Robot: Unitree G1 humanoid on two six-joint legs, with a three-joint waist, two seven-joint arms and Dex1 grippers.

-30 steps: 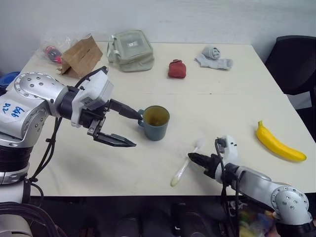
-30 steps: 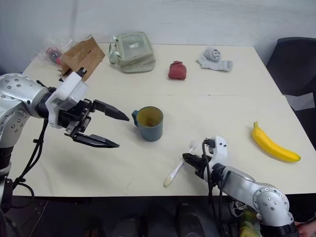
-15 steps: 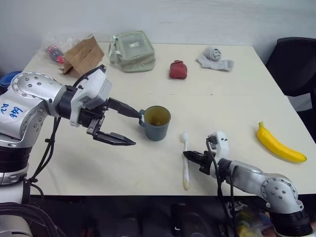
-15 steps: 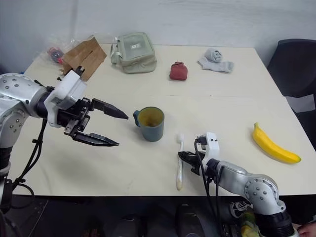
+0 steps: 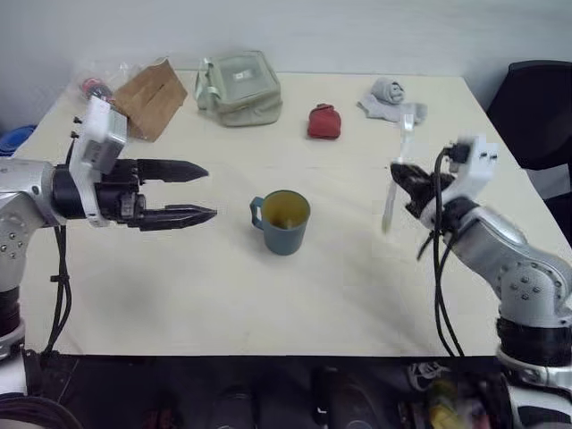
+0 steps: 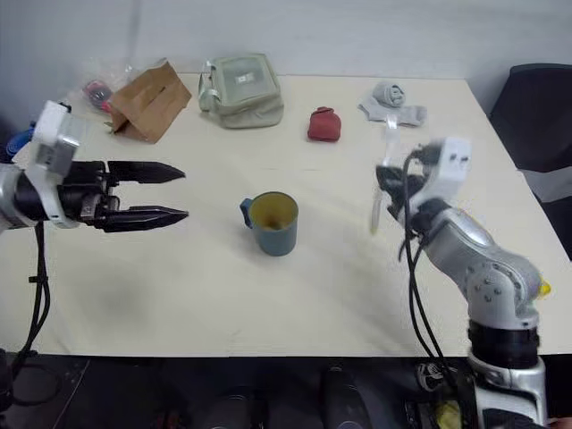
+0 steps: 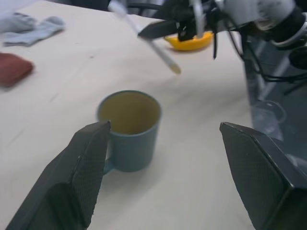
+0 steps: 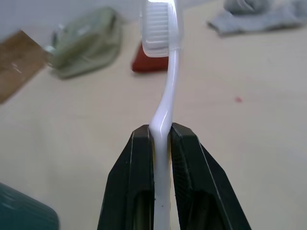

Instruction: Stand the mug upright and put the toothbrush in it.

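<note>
Right fingers [image 8: 160, 158] pinch the toothbrush [image 5: 394, 174] above the tabletop [image 5: 357, 286], right of the upright mug [image 5: 283, 222]; left fingers [image 5: 183, 192] spread open, empty, left of it.

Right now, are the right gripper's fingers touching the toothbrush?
Touching. In the right wrist view the two black fingers of the right gripper press against both sides of the toothbrush handle, with no gap.

You see the left gripper [image 7: 163, 177] with its two black fingers [image 7: 79, 177] wide apart, and the teal mug [image 7: 128, 129] stands upright between them, further away. Beyond it, the right gripper [image 7: 158, 28] holds the toothbrush [image 7: 146, 38] tilted above the table [image 7: 62, 96], near the banana [image 7: 189, 42].
</note>
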